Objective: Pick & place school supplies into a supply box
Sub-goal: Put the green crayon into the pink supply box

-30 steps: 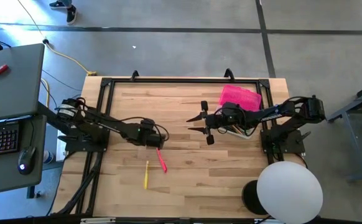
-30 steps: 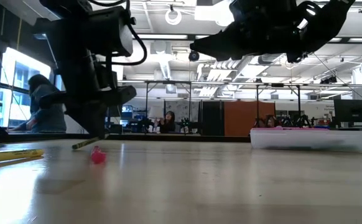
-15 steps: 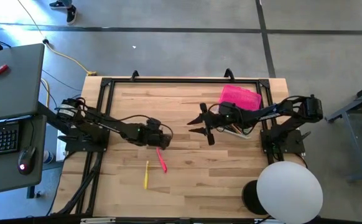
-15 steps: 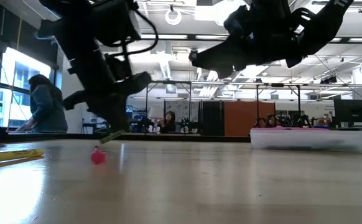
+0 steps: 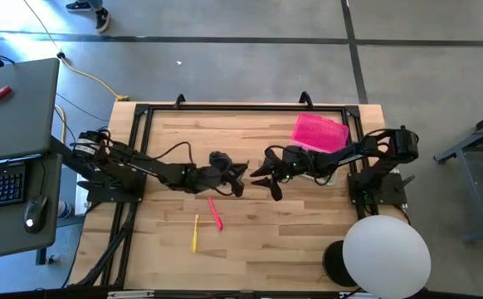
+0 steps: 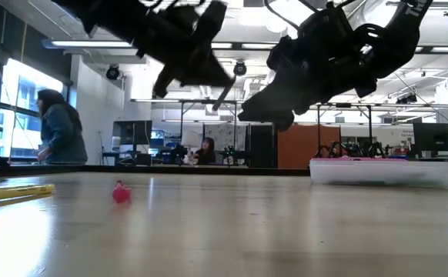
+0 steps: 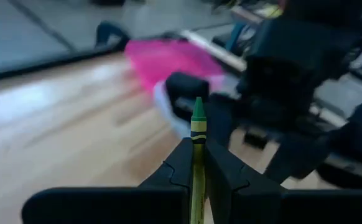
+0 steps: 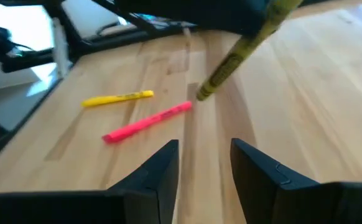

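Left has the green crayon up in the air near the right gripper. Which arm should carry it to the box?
Right, probably. The left gripper holds the green crayon mid-table; the right gripper is open just beyond it, and the supply box sits on the right arm's side.

two matte black jointed arms with loose black cables looped along them, each ending in two blocky black fingers (image 8: pixel 162 171).
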### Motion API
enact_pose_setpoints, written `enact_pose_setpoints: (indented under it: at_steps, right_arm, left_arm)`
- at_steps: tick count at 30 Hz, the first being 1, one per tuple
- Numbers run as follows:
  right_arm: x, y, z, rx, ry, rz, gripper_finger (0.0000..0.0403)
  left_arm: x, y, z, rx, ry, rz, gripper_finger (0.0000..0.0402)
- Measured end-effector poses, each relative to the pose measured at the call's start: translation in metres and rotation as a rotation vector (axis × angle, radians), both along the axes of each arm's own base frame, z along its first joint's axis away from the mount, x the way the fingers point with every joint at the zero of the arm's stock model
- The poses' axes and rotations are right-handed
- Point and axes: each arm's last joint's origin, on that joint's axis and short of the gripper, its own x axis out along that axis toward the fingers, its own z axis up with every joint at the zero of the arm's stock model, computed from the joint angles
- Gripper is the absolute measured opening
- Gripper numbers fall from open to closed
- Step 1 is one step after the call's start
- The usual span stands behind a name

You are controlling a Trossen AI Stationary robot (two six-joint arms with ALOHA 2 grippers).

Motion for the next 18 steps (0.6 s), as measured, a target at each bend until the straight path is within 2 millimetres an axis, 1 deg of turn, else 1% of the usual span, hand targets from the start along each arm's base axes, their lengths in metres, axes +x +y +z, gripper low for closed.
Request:
enact_pose_setpoints:
  at_steps: [4, 10, 18]
  right_arm:
    - [0.002, 0.0, 0.007, -0.002, -0.074, 0.022, 0.0123]
    - [0.004, -0.001, 0.018, -0.017, -0.197, 0.02, 0.0123]
    - [0.005, -0.001, 0.022, -0.021, -0.235, 0.02, 0.0123]
  left_arm:
    - [0.003, -0.001, 0.009, 0.04, -0.072, -0.054, 0.006]
    - [0.004, -0.002, 0.01, 0.044, -0.074, -0.077, 0.006]
    - [0.004, -0.002, 0.011, 0.043, -0.086, -0.085, 0.006]
